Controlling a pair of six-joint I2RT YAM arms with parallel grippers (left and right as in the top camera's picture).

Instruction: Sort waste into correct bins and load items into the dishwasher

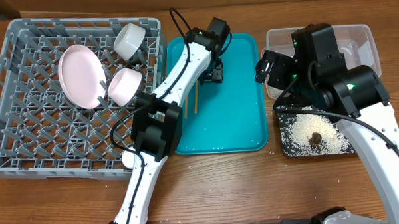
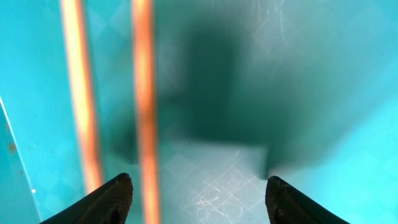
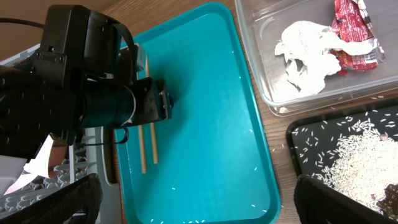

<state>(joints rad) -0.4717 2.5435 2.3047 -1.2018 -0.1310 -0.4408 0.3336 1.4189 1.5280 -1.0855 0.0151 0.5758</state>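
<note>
While your left gripper (image 2: 199, 200) hangs low over the teal tray (image 1: 233, 117), its fingers are spread wide and pinch nothing. The chopsticks (image 3: 148, 134) lie side by side on the left part of that tray. In the left wrist view, one stick runs just inside the left finger and the other passes under that finger's tip. A few loose white grains (image 3: 205, 219) lie scattered along the tray's near edge.

Your right gripper (image 3: 199, 208) is also spread apart and empty, held above the gap between the teal tray and the two bins. The clear tub (image 3: 261, 74) holds the crumpled white paper (image 3: 308, 56) with the red wrapper (image 3: 351, 25) beside it. Just in front of the tub, the black tray (image 3: 298, 140) carries the rice (image 1: 313, 131) and the brown lump (image 1: 315, 138).

At your left, the dish rack (image 1: 27, 131) holds the plate (image 1: 82, 76), leaning on edge. A bowl (image 1: 125, 86) is tipped next to it and a cup (image 1: 129, 39) sits near the back wall.
</note>
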